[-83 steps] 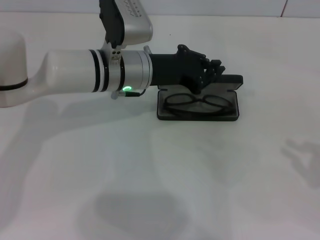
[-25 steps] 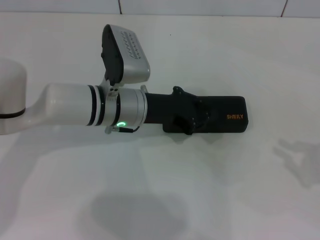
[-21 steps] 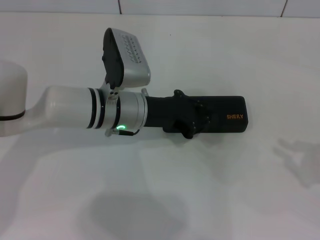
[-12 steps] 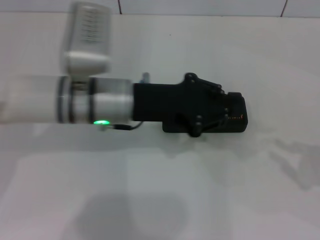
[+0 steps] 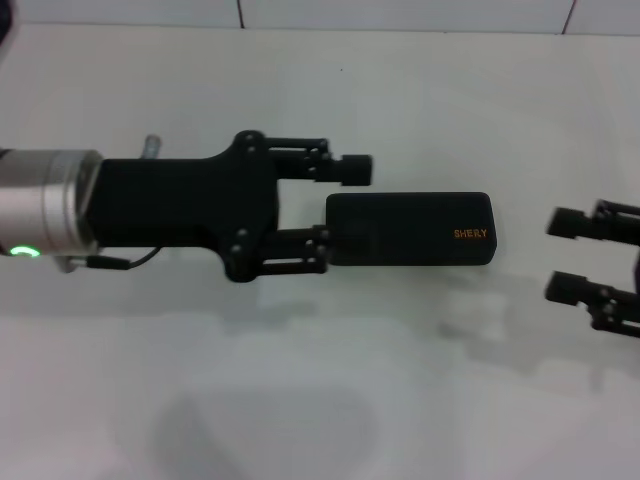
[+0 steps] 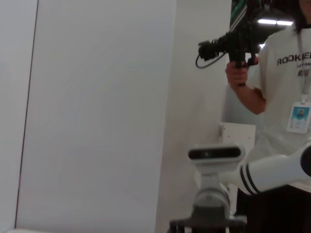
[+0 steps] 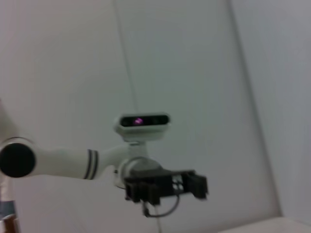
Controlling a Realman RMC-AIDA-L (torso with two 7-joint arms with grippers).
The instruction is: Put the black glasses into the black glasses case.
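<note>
The black glasses case (image 5: 410, 230) lies closed on the white table, its orange "SHERY" lettering facing up. The black glasses are hidden from view. My left gripper (image 5: 335, 210) is open at the case's left end; one finger (image 5: 345, 170) is just behind the case's corner and the other finger (image 5: 300, 250) is at its front left edge. It holds nothing. My right gripper (image 5: 562, 256) comes in from the right edge of the head view, open and empty, a short gap from the case's right end. The right wrist view shows the left gripper (image 7: 165, 187) from afar.
The white table (image 5: 320, 400) stretches in front of the case, with a tiled wall edge (image 5: 400, 28) behind. In the left wrist view a person (image 6: 277, 73) holds a camera rig beyond my right arm's wrist camera (image 6: 214, 154).
The case lid went from open with the glasses inside to closed. My left gripper pulled back left off the lid and opened. My right gripper came into view at the right.
</note>
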